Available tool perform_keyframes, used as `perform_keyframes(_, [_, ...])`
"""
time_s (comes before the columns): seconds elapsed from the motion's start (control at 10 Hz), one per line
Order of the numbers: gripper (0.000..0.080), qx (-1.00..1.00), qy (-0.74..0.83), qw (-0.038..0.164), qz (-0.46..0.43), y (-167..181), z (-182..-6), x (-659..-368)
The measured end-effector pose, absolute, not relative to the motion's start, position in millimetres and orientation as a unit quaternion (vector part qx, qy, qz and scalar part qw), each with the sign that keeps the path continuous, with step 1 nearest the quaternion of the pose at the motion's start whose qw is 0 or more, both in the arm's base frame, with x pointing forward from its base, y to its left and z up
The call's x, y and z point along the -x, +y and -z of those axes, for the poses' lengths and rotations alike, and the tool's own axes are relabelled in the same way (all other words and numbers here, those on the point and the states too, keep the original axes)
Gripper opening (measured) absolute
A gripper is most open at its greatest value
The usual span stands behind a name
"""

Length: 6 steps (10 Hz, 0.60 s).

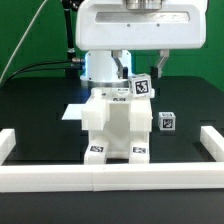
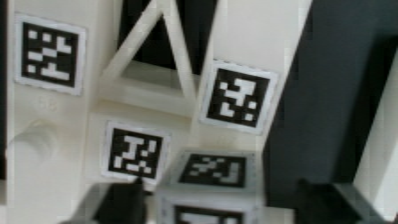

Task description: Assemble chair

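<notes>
White blocky chair (image 1: pixel 114 125); black-white square tags

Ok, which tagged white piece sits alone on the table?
The small cube on the exterior view's right; the other chair parts are stacked together in the middle.

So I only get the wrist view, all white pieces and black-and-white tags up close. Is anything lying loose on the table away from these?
Observer: Yes. One small cube with a tag stands alone on the black table, on the exterior view's right of the chair and apart from it.
Operator: And where is the gripper in all this?
Observer: The gripper hangs over the chair's top, holding a tagged part at its upper corner on the exterior view's right.
Operator: Does the table have an edge?
Observer: A low white border wall runs along the near side and up both ends.
</notes>
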<state>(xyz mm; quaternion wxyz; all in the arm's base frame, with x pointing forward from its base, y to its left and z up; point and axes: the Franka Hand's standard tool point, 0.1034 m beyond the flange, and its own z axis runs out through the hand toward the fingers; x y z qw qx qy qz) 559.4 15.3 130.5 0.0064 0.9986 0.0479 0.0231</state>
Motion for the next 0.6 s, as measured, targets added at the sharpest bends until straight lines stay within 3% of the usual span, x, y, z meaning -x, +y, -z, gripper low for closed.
perform_keyframes(0.1, [0.0602,-0.999,0.048,0.006,-0.023,15.3,-130.4,-559.4])
perform_keyframes(0.6, [0.0648,-0.999,0.048,0.006,-0.023,15.3,-130.4,-559.4])
